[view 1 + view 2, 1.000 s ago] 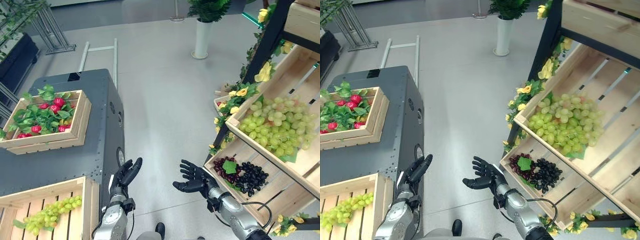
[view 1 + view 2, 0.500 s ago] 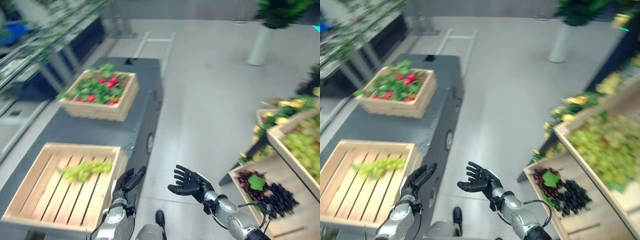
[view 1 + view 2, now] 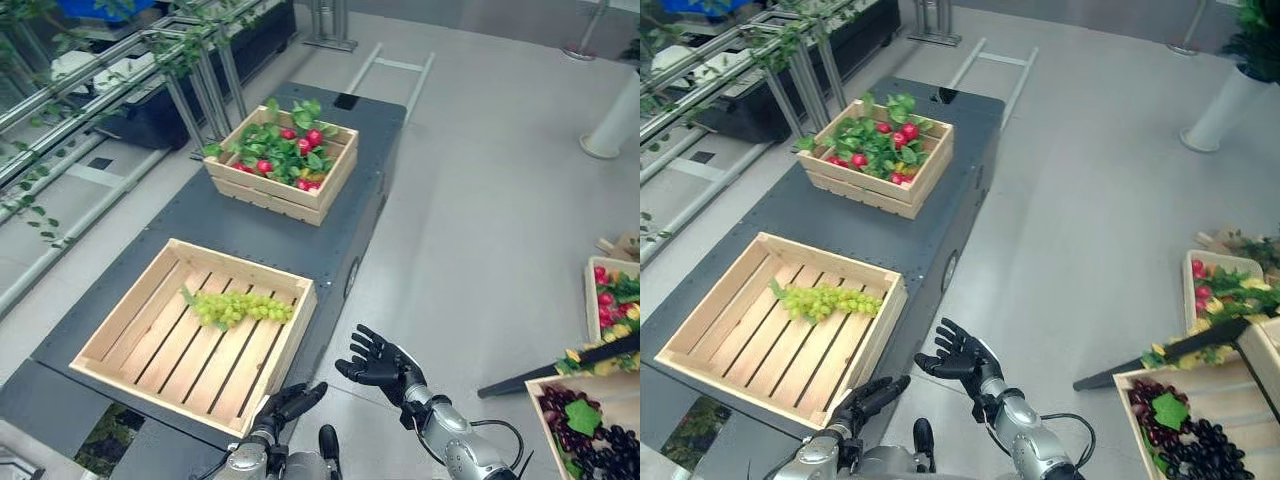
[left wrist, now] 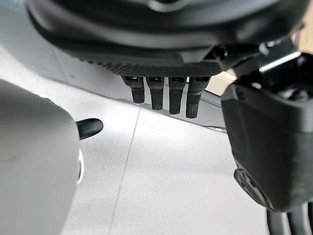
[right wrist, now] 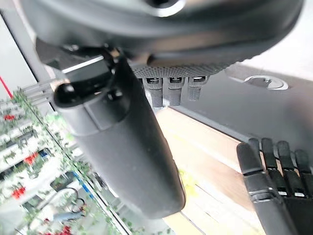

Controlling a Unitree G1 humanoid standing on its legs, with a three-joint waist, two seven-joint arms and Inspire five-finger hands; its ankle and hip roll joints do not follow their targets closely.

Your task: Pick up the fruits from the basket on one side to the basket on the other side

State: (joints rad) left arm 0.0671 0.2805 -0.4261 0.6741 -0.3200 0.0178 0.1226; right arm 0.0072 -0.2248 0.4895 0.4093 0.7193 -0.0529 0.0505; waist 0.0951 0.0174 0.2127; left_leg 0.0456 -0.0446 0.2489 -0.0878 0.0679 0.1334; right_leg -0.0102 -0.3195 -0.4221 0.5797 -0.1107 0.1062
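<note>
1. The green grape bunch (image 3: 238, 306) lies inside the near slatted wooden crate (image 3: 122, 330) on the dark grey tabletop (image 3: 190, 217), toward the crate's far side, with its long axis running roughly across the slats, from left to right.
2. Both hands are empty. The left hand (image 3: 286, 405) hovers just off the crate's near right corner, fingers relaxed and spread apart. The right hand (image 3: 375, 362) is raised over the floor (image 3: 480, 230), well to the right of the tabletop, palm facing inward, with fingers splayed wide.
3. The key relation: the grape bunch lies forward and to the left of both hands, and the left hand is the nearer one, almost at the crate's rim. The right hand would have to cross the crate's right wall.
4. The dark grapes (image 3: 1185, 445) with a green leaf sit in a wooden shelf crate (image 3: 1132, 388) at the lower right, on the right hand's side. Judging by the turn toward the tabletop, those are likely not the next fruit to fetch, though the right hand is nearer to them.
5. Materials: the crates are pale, unfinished wood with gaps between the slats. The grapes look like small, round, glossy beads in a loose cluster that would probably sag when lifted.
6. A second crate (image 3: 322, 188), farther along the tabletop, holds red fruit (image 3: 313, 137) among green leaves.
</note>
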